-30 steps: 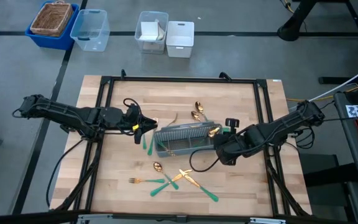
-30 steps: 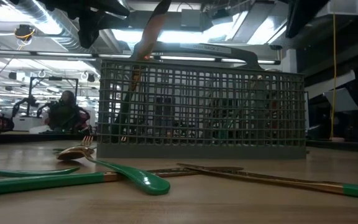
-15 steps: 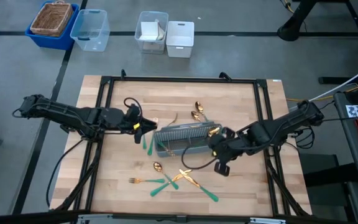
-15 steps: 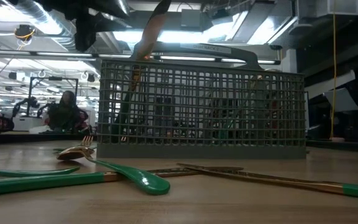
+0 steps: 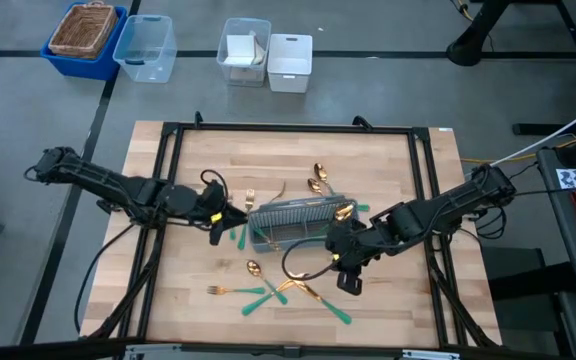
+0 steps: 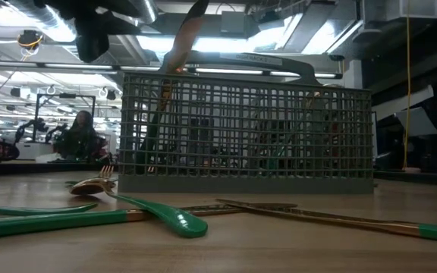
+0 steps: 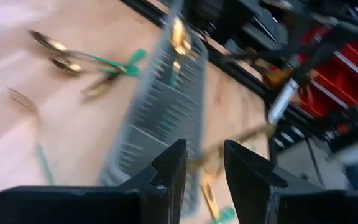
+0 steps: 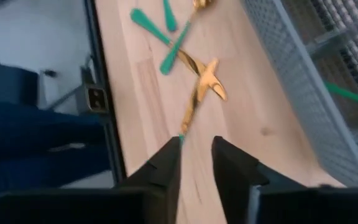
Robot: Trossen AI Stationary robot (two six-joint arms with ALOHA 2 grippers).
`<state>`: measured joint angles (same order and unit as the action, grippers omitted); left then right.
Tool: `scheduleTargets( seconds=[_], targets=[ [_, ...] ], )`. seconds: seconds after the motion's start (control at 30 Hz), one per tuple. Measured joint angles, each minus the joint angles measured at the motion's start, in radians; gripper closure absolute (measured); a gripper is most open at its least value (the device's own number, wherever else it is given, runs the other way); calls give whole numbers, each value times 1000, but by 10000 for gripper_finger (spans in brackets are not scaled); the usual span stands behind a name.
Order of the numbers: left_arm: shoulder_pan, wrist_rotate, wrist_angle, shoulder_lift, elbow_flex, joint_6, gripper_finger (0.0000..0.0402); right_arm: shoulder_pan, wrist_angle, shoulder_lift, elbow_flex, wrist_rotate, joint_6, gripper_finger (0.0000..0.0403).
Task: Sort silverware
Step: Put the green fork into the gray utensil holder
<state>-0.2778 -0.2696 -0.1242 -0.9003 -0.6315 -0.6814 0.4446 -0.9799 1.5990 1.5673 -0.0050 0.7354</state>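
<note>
The grey mesh caddy [image 5: 293, 222] stands mid-table with gold pieces upright in it [image 5: 344, 211]; one gold end sticks out of its top [image 6: 192, 30]. More silverware lies flat on the wood. Teal-handled pieces cross near the front [image 5: 288, 286] [image 6: 158, 216] [image 8: 197, 93]. Two spoons [image 5: 318, 180] and a fork [image 5: 251, 197] lie behind the caddy. My left gripper [image 5: 230, 215] [image 7: 201, 168] hovers open at the caddy's left end. Open too, my right gripper [image 5: 340, 255] [image 8: 196, 163] slants down over bare wood in front of the caddy's right end, above a gold piece's tip.
A black frame rail [image 5: 173, 180] runs round the tabletop. Beyond the far edge stand a blue bin [image 5: 86, 35], a clear bin [image 5: 146, 47] and two white bins [image 5: 268, 55]. A person [image 6: 78, 136] sits far off in the room.
My right gripper has swung away from the caddy's right end toward the table's near edge and a little left, rolling and tipping as it went. My left gripper has shifted slightly toward the near edge beside the caddy. The silverware and caddy have stayed put.
</note>
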Motion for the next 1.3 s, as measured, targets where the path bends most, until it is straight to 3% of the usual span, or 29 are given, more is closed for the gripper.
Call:
scheduleTargets(
  seconds=[0.17,0.33,0.7,0.87,0.97,1.1,1.3],
  targets=[
    [-98,54,2,-1,0,0,302,0,4,51,0,18,64,266],
    [-217,57,9,-17,0,-33,302,0,23,114,0,9,105,260],
    [-426,61,13,-181,0,-201,302,1,62,218,0,-183,111,260],
    [-487,100,-21,-234,0,-244,302,1,60,219,0,-208,177,260],
    [-512,175,-87,-239,0,-381,302,1,60,219,0,-213,186,260],
    [-537,265,-195,-238,0,-671,302,0,63,219,0,-195,188,260],
    [-556,253,-329,-246,11,-990,302,0,63,219,0,-162,188,260]
  ],
)
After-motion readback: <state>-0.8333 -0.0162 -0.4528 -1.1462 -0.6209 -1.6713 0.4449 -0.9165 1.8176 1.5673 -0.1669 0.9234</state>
